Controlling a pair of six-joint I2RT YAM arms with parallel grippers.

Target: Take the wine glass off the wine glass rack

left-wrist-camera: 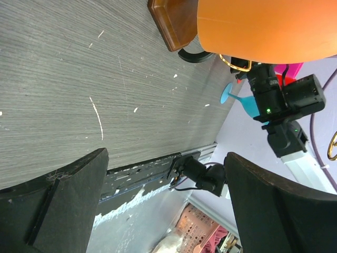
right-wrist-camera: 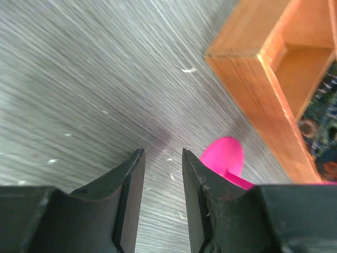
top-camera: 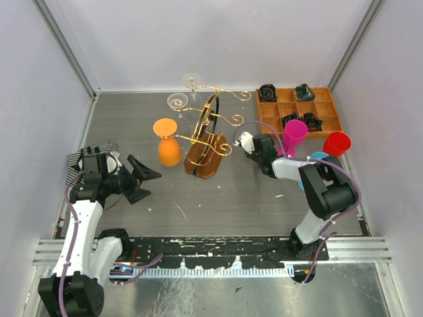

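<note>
The wine glass rack (top-camera: 210,135) of gold curly wire stands mid-table on its brown wooden base (left-wrist-camera: 172,22). An orange wine glass (top-camera: 168,149) hangs upside down on its left side, and its bowl (left-wrist-camera: 268,29) fills the top of the left wrist view. Two clear wine glasses (top-camera: 178,101) hang at the rack's far end. A magenta wine glass (top-camera: 294,134) stands on the table right of the rack. My left gripper (top-camera: 147,178) is wide open and empty, left of the orange glass. My right gripper (right-wrist-camera: 162,154) is partly open over bare table, with the magenta foot (right-wrist-camera: 224,155) just outside its right finger.
An orange compartmented wooden tray (top-camera: 328,109) with dark items sits at the back right. A red cup (top-camera: 336,143) and a blue glass (top-camera: 318,157) stand near the right arm. A striped cloth (top-camera: 82,162) lies under the left arm. White walls enclose the table.
</note>
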